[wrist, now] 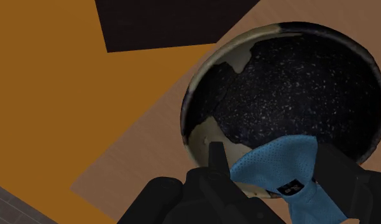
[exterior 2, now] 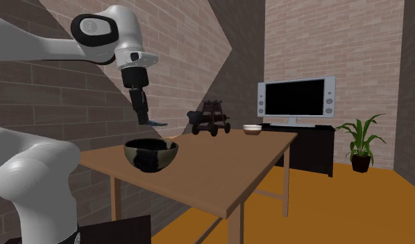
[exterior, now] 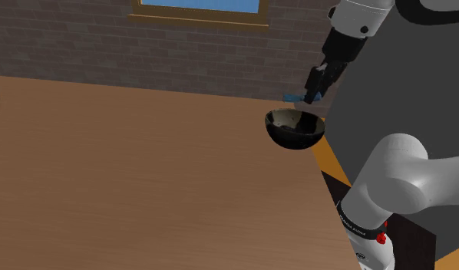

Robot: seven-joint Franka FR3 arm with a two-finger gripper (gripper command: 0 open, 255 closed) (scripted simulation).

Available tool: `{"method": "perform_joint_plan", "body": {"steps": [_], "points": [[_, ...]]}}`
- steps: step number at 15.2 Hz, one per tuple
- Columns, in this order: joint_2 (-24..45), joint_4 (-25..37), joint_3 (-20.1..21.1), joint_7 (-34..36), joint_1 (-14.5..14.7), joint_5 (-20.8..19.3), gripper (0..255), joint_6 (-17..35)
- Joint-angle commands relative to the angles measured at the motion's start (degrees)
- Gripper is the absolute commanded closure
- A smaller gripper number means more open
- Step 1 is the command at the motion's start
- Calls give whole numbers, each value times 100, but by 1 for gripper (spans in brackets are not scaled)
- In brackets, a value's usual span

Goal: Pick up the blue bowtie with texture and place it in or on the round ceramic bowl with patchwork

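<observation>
A blue textured bowtie (wrist: 281, 167) is clasped between my black fingers, one wing sticking out ahead of them; my gripper (wrist: 272, 175) is shut on it. Below it sits a round dark bowl (wrist: 291, 95) with a speckled black inside and pale patches along the rim. In the shoulder view my gripper (exterior: 311, 95) hangs just above the bowl (exterior: 295, 129), with the bowtie (exterior: 293, 97) poking toward that view's left. In the second exterior view my gripper (exterior 2: 141, 119) holds the bowtie (exterior 2: 156, 123) above the bowl (exterior 2: 150, 154), clear of its rim.
The bowl stands near the wooden table's edge (exterior: 318, 157) beside my stand. A small white dish (exterior 2: 252, 128) and a dark toy cart (exterior 2: 209, 118) sit at the table's far end. A brick wall (exterior: 143, 54) runs behind the table. A TV (exterior 2: 296, 98) and plant (exterior 2: 360, 142) stand beyond.
</observation>
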Motion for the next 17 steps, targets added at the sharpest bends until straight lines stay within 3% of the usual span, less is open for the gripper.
{"method": "perform_joint_plan", "body": {"steps": [1, 10, 17], "points": [[-74, -178, 3, 6, 5, 4, 255, 104], [-387, -985, 21, 39, 31, 23, 255, 596], [-386, -984, 21, 39, 32, 23, 255, 596]]}}
